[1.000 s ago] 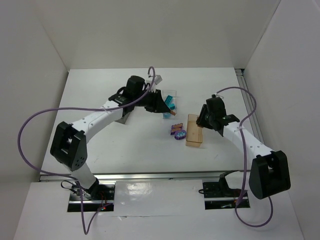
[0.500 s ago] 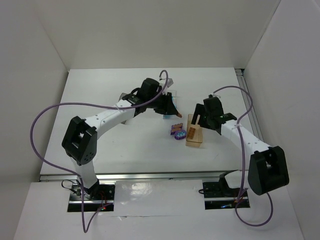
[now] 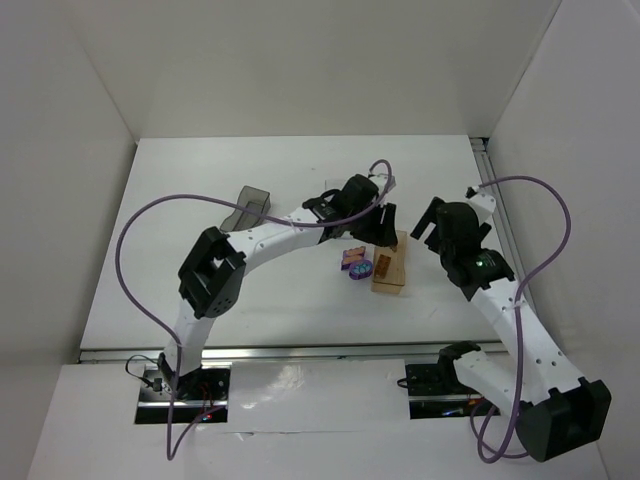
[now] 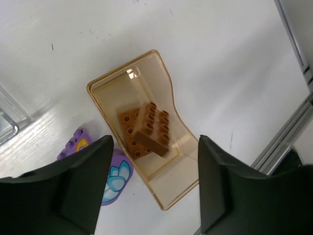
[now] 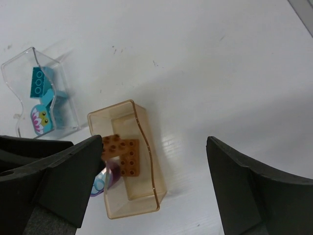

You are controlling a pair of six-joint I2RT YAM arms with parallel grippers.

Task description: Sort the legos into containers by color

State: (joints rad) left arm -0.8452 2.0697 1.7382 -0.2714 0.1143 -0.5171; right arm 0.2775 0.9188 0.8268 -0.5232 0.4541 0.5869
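Note:
The translucent orange bin point(image 4: 177, 172) lies under my open left gripper point(image 4: 154, 191), its fingers point(image 4: 83, 186) hanging above either side with nothing between them. Two orange bricks point(image 4: 144, 132) lie stacked inside. Two purple legos point(image 4: 115, 178) rest on the table by the bin's left wall. The right wrist view shows the same bin point(image 5: 139, 188) and orange bricks point(image 5: 126, 152), plus a clear bin point(image 5: 22, 66) holding teal bricks point(image 5: 40, 84). My right gripper point(image 5: 156, 188) is open and empty, high and right of the orange bin point(image 3: 388, 285). The clear bin is hidden under my left arm in the top view.
An empty smoky grey bin point(image 3: 250, 206) stands beyond my left arm. A metal rail point(image 3: 495, 205) runs along the table's right edge. White walls close in the table on three sides.
My left arm swung right from the clear bin to above the orange bin and opened, letting go an orange brick. My right gripper opened over that bin, then pulled back to the right.

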